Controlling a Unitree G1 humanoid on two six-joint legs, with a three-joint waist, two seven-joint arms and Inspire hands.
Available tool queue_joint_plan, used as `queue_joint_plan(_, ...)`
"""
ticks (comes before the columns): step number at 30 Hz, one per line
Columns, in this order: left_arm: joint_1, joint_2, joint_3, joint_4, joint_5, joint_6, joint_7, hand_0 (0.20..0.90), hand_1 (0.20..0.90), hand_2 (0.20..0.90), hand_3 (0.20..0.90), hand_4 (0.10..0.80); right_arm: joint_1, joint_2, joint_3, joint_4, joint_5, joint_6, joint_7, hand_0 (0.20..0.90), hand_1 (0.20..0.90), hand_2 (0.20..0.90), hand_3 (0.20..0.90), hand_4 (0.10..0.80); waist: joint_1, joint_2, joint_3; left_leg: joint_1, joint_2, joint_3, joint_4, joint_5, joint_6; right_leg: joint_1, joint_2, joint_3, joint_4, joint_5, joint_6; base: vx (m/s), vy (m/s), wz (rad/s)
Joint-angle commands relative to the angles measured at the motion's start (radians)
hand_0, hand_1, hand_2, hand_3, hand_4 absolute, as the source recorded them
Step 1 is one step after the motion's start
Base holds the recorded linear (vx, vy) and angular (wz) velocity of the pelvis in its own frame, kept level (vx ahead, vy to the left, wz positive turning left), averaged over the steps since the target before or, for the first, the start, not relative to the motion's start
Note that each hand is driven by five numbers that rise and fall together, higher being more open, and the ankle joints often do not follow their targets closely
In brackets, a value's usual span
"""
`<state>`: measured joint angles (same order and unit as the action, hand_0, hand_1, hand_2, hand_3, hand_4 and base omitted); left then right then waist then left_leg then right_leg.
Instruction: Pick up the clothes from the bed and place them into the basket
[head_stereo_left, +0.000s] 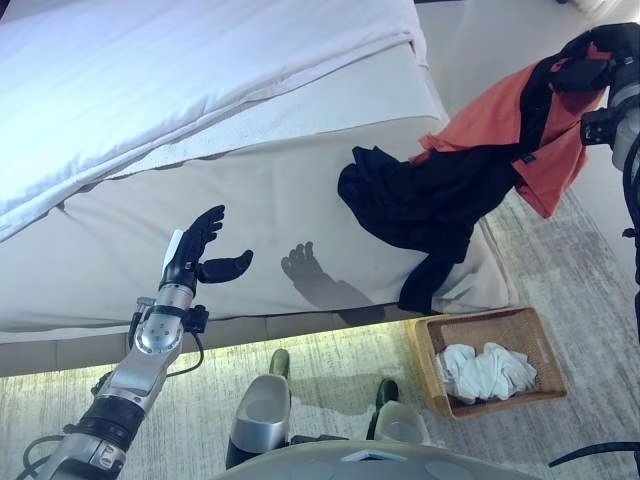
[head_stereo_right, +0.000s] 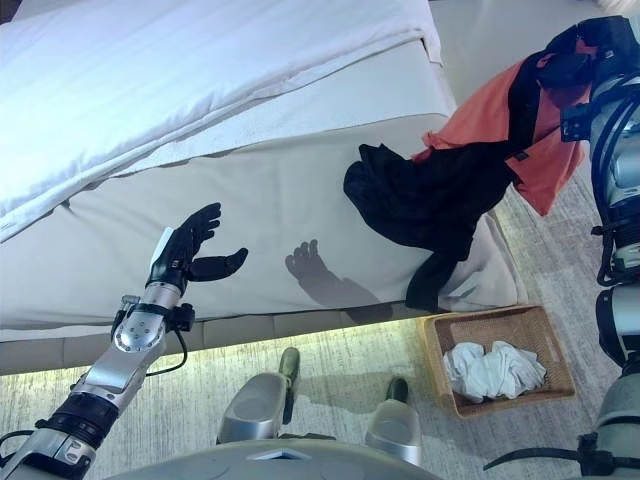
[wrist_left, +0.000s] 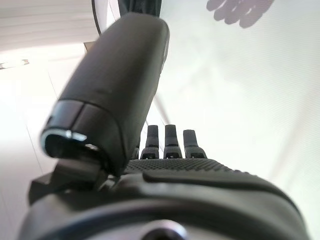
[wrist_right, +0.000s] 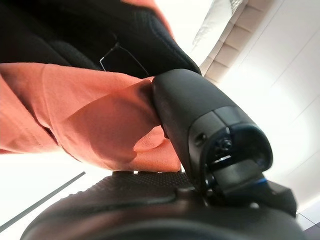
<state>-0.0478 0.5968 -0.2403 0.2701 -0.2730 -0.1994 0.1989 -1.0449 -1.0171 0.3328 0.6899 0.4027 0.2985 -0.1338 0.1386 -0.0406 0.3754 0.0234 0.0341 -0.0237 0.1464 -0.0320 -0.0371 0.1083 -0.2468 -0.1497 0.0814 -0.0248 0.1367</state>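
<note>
My right hand (head_stereo_left: 588, 62) is raised at the upper right, shut on an orange garment (head_stereo_left: 500, 118) tangled with a black garment (head_stereo_left: 420, 205). The clothes hang from the hand and the black one still trails over the bed's (head_stereo_left: 260, 200) right corner. In the right wrist view the thumb (wrist_right: 200, 115) presses into the orange cloth (wrist_right: 75, 115). My left hand (head_stereo_left: 200, 250) hovers open over the bed's front edge, holding nothing. A woven basket (head_stereo_left: 530, 325) sits on the floor below the bed's corner, with white cloth (head_stereo_left: 487, 370) in it.
A white duvet (head_stereo_left: 150, 80) covers the back of the bed. Patterned grey carpet (head_stereo_left: 330, 370) runs along the bed's front and right side.
</note>
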Motion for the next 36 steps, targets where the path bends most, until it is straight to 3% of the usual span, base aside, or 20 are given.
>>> queue_joint_plan(1,0.053,0.006,-0.012,-0.027,0.031,-0.077,0.010,0.900,0.900,0.900,0.900,0.800,-0.049,-0.047,0.040,-0.020,-0.030,-0.058,-0.040,0.300,0.300,0.300,0.200,0.100,0.017,-0.002,-0.162,-0.024,0.076,-0.008,0.000,-0.004,-0.028,-0.084,-0.004,-0.020,0.083,0.007,-0.041,0.000,0.000,0.00)
queue_joint_plan(4,0.057,0.002,-0.010,-0.028,0.029,-0.081,0.009,0.900,0.900,0.900,0.900,0.800,-0.034,-0.026,0.040,0.013,-0.041,-0.054,-0.022,0.300,0.300,0.300,0.200,0.100,0.025,0.010,-0.143,-0.027,0.075,-0.018,-0.013,0.004,-0.032,-0.090,-0.007,-0.026,0.080,0.010,-0.042,0.000,0.000,0.00)
queue_joint_plan(13,0.029,-0.019,-0.032,-0.023,0.009,-0.134,0.030,0.900,0.900,0.900,0.900,0.800,-0.128,0.014,0.144,0.033,-0.069,-0.154,0.019,0.300,0.300,0.300,0.200,0.100,0.054,0.052,-0.055,-0.101,0.053,-0.060,-0.039,0.033,-0.035,-0.171,-0.017,-0.040,0.087,0.021,-0.042,-0.107,0.033,0.07)
queue_joint_plan(25,0.030,-0.013,-0.040,-0.040,0.007,-0.140,0.030,0.900,0.900,0.900,0.900,0.800,-0.158,0.099,0.205,-0.074,-0.041,-0.251,0.099,0.300,0.300,0.300,0.200,0.100,0.101,0.061,-0.019,-0.134,0.046,-0.103,-0.091,0.073,-0.032,-0.201,-0.016,-0.087,0.078,0.033,-0.045,-0.033,0.006,0.14)
queue_joint_plan(34,-0.002,-0.008,-0.077,-0.032,-0.018,-0.155,0.043,0.900,0.900,0.900,0.900,0.800,-0.322,0.133,0.258,0.035,-0.109,-0.237,-0.071,0.300,0.300,0.300,0.200,0.100,0.136,0.081,0.004,-0.166,0.041,-0.124,-0.155,0.112,-0.032,-0.233,-0.007,-0.117,0.052,0.050,-0.041,-0.033,0.001,0.12)
queue_joint_plan(35,0.000,-0.006,-0.078,-0.037,-0.020,-0.155,0.041,0.900,0.900,0.900,0.900,0.800,-0.356,0.130,0.275,0.058,-0.118,-0.219,-0.086,0.361,0.361,0.361,0.271,0.171,0.144,0.087,0.009,-0.175,0.039,-0.127,-0.166,0.120,-0.032,-0.242,-0.005,-0.122,0.048,0.055,-0.040,-0.041,-0.008,0.10)
queue_joint_plan(36,0.003,-0.006,-0.079,-0.038,-0.020,-0.158,0.041,0.900,0.900,0.900,0.900,0.800,-0.372,0.130,0.288,0.067,-0.113,-0.219,-0.083,0.721,0.721,0.721,0.691,0.591,0.146,0.089,0.011,-0.179,0.038,-0.128,-0.171,0.124,-0.031,-0.248,-0.005,-0.124,0.046,0.057,-0.039,-0.041,-0.002,0.08)
